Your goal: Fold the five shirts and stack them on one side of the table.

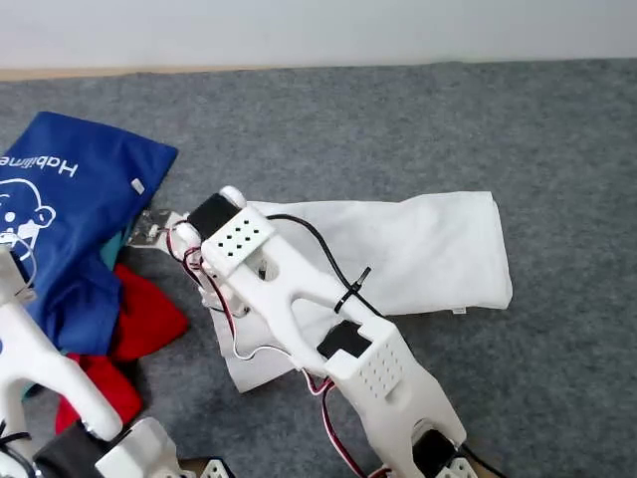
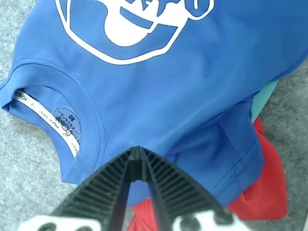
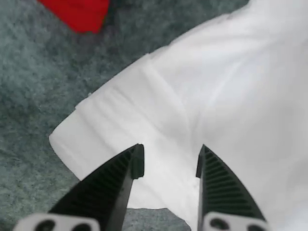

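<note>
White shirt being folded; the others are heaped at left.
The white shirt [image 1: 428, 249] is spread across the centre of the high view on the grey surface [image 1: 518, 119]. Its sleeve is framed by the released fingers of the right gripper [image 3: 168, 161]. At left, the blue shirt [image 1: 80, 199] is piled over a red shirt [image 1: 144, 324] beneath the left gripper [image 2: 138, 159], whose fingers are clenched on nothing visible. Next, the sleeve edge likely needs to be pinched and carried inward.

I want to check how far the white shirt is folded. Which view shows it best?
The high view: the white shirt lies there almost whole, an arm crossing one end. The right wrist view gives one corner close up under the open right gripper. The left wrist view faces the blue shirt.
</note>
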Robot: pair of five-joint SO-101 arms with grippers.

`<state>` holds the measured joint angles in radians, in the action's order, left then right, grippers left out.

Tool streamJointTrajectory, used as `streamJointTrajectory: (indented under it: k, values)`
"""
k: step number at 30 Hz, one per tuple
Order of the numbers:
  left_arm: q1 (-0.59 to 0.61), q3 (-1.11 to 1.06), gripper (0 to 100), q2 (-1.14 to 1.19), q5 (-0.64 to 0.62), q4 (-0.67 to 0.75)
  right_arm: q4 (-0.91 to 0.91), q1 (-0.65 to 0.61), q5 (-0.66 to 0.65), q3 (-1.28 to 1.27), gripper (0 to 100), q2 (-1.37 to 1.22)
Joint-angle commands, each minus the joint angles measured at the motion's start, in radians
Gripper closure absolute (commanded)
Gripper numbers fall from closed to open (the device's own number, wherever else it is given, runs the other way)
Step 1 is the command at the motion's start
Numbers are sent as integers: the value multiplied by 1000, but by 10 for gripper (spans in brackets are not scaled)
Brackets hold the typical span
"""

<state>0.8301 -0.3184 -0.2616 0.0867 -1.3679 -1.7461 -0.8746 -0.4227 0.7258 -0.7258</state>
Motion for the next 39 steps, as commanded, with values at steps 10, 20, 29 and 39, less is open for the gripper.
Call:
streamJointTrajectory:
  k: [10,20,29,39]
  values:
    - [0,-8,997,-44,11,51,-47,-44,-9,52,801,-30]
    - [0,-24,996,-43,11,64,-47,-44,-61,54,804,-114]
    - [0,-24,996,-41,11,64,-47,-19,-94,57,915,-157]
    - [-2,-22,996,-41,9,78,-47,45,-95,58,987,-101]
